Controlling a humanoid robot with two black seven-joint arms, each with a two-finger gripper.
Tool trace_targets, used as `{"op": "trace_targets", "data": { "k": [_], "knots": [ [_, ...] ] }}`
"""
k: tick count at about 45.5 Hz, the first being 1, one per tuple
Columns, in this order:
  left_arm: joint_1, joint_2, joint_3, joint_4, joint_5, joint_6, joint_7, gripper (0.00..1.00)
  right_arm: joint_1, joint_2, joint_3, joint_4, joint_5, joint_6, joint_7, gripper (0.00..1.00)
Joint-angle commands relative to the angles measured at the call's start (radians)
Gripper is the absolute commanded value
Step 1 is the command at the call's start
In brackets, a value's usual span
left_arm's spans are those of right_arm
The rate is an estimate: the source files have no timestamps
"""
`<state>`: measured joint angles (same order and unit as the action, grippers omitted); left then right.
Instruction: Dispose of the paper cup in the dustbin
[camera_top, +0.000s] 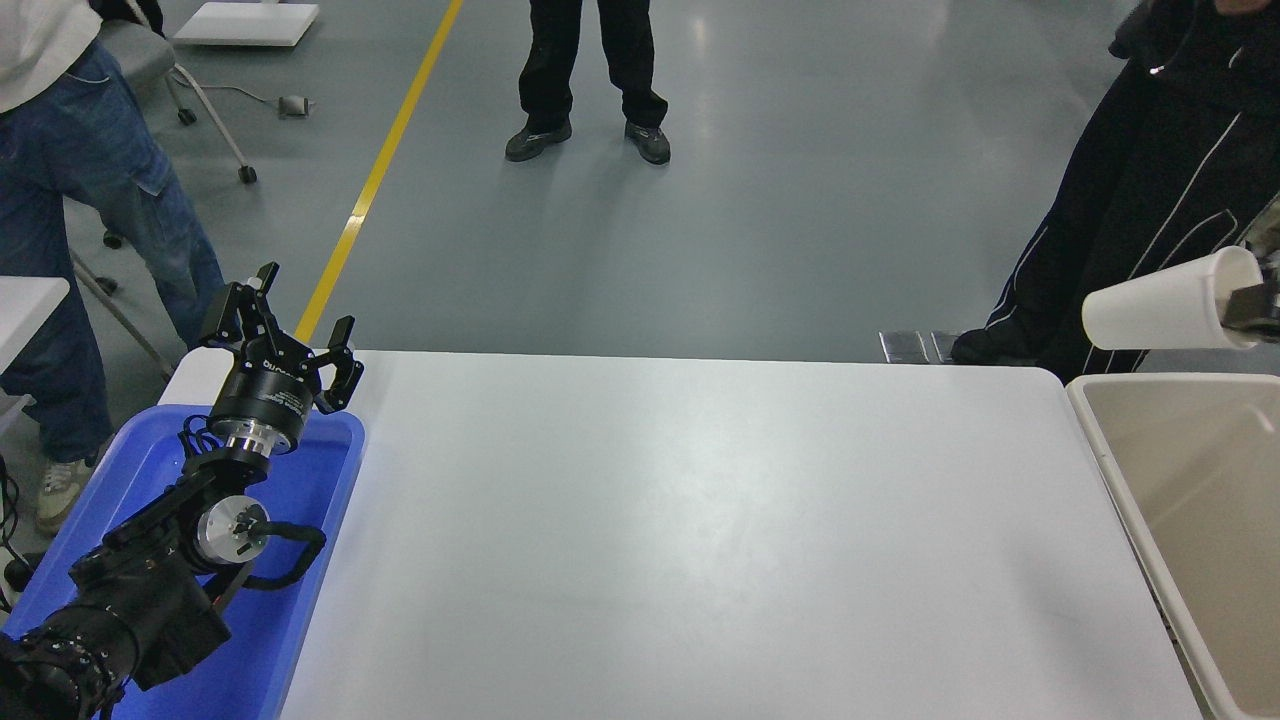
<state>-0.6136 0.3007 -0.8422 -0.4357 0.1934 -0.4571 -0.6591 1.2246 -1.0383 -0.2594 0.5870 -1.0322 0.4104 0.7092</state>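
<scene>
The right pincer (1252, 303) pokes in at the right edge, up in the air; only its black tip shows, so how wide it is spread is hard to see, but it seems to be closed on the rim of the paper cup (1160, 304); the cup hangs from that tip and lies on its side, with its mouth at the pincer and its flat bottom pointing away to the left; the cup touches nothing else.

Right below the pincer is the dustbin (1098, 447); it is big and beige with a pale rim, and it stands at the right end of the white table (680, 540); the cup is above the bin's far corner, well clear of the rim.

Behind the pincer and the cup stands a person in dark trousers with thin white stripes (1130, 220); far off to the left of the pincer, past the whole table top, is the left pincer (290, 335); it is parked with its fingers spread wide and holds nothing; under it sits a bright blue bin (300, 600).

Further back on the grey floor are two more people; one wears black trousers (590, 60), and one wears blue jeans (90, 190); a yellow line (375, 180) runs along the floor.
</scene>
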Motion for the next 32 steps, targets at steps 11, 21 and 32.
{"op": "trace_targets", "data": {
  "k": [11, 21, 32],
  "knots": [
    [0.0, 0.0, 0.0, 0.0, 0.0, 0.0, -0.001, 1.0, -0.275, 0.228, -0.001, -0.611, 0.178, -0.001, -0.03, 0.0],
    [0.0, 0.0, 0.0, 0.0, 0.0, 0.0, -0.001, 1.0, -0.335, 0.288, 0.009, -0.702, 0.241, -0.007, -0.181, 0.0],
    [0.0, 0.0, 0.0, 0.0, 0.0, 0.0, -0.001, 1.0, -0.402, 0.353, 0.012, -0.702, 0.311, -0.038, -0.333, 0.0]
  ]
}}
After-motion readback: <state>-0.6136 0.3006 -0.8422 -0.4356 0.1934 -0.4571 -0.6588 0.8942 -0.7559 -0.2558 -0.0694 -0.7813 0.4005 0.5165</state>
